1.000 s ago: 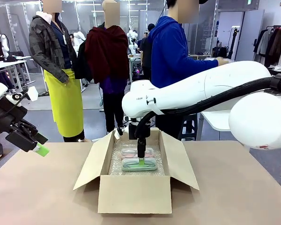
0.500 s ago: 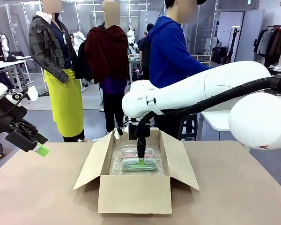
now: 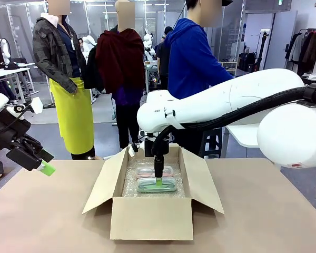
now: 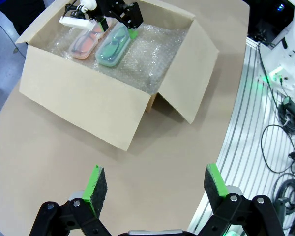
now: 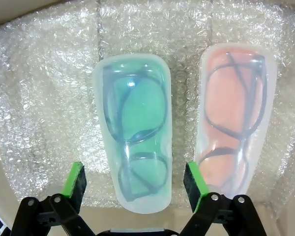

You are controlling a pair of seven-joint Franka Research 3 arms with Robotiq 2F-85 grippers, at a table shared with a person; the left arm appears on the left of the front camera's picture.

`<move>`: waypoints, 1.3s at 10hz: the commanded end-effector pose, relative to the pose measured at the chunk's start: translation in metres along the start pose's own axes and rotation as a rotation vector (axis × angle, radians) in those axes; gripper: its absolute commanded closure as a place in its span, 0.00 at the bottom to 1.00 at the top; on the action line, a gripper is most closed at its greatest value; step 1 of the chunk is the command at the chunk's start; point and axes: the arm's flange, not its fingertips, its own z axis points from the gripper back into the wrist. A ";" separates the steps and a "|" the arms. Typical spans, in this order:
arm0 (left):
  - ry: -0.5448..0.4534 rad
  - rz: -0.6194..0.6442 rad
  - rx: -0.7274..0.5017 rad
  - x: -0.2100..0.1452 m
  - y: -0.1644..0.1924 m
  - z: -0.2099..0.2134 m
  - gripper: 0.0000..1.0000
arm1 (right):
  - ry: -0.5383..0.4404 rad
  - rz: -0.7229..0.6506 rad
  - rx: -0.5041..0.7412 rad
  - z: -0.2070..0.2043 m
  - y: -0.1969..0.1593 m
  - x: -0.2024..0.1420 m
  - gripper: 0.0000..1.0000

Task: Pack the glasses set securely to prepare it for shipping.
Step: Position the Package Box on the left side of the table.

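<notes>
The glasses set lies on bubble wrap inside the open cardboard box point(image 3: 151, 216): a mint green case point(image 5: 135, 150) and a pink case point(image 5: 236, 123) side by side, each with spectacles under a clear lid. My right gripper point(image 5: 136, 186) hangs open just above the green case point(image 3: 156, 185), one finger on either side of its near end, gripping nothing. In the front view that gripper point(image 3: 158, 182) reaches down into the box, with the pink case point(image 3: 147, 172) behind it. My left gripper point(image 4: 155, 189) is open and empty, off to the box's left point(image 3: 42, 166), above the table.
The box's flaps point(image 3: 102, 182) stand open to the left and right. Bubble wrap point(image 5: 44, 93) lines its floor. A person in a blue top point(image 3: 197, 58) stands at the far side. The table's edge and cables point(image 4: 280, 142) show in the left wrist view.
</notes>
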 end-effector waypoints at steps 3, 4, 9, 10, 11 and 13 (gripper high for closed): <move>-0.018 -0.014 -0.022 -0.001 0.001 0.003 0.00 | -0.010 -0.001 -0.006 -0.001 0.000 0.003 0.00; -0.018 -0.014 -0.022 -0.001 0.001 0.003 0.00 | -0.010 -0.001 -0.006 -0.001 0.000 0.003 0.00; -0.018 -0.014 -0.022 -0.001 0.001 0.003 0.00 | -0.030 -0.022 -0.105 0.079 0.046 -0.039 0.00; -0.018 -0.014 -0.022 -0.001 0.001 0.003 0.00 | -0.033 -0.053 -0.124 0.092 0.057 -0.055 0.00; -0.018 -0.014 -0.022 -0.001 0.001 0.003 0.00 | -0.073 -0.078 -0.141 0.104 0.067 -0.073 0.00; -0.018 -0.014 -0.022 -0.001 0.001 0.003 0.00 | -0.192 -0.148 -0.186 0.121 0.091 -0.122 0.00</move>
